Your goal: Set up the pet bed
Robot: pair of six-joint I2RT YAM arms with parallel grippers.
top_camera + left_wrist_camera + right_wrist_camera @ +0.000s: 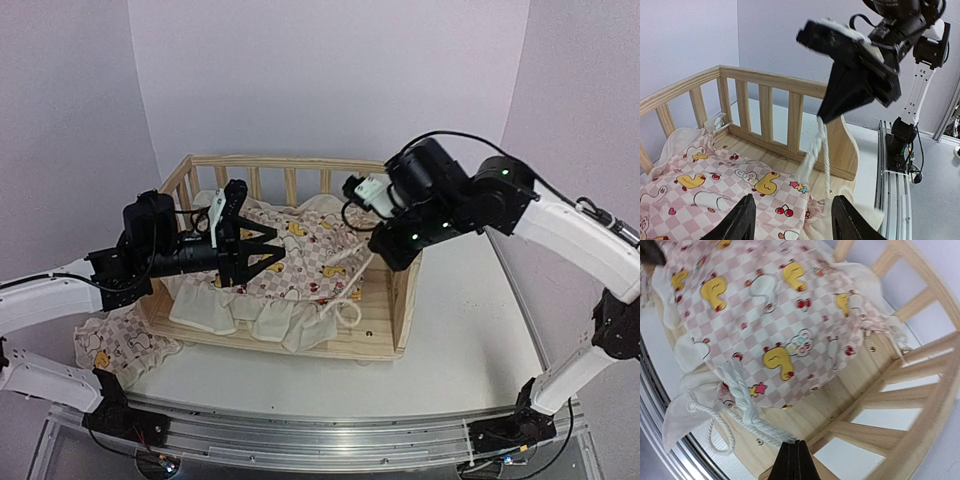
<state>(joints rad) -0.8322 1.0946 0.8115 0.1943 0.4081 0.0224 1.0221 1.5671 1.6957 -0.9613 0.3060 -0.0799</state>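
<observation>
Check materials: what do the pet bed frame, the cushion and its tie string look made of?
Pet bed frame: light softwood, probably pine, apparently unvarnished; grain lines show and there is no gloss.
Cushion: thin woven fabric, cotton-like, matte and printed; it creases and ruffles.
Tie string: white twisted cord, likely cotton; the spiral strands are visible.

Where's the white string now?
In the left wrist view the tie string hangs from the right pincer, over the cushion at the right end of the frame.
</observation>
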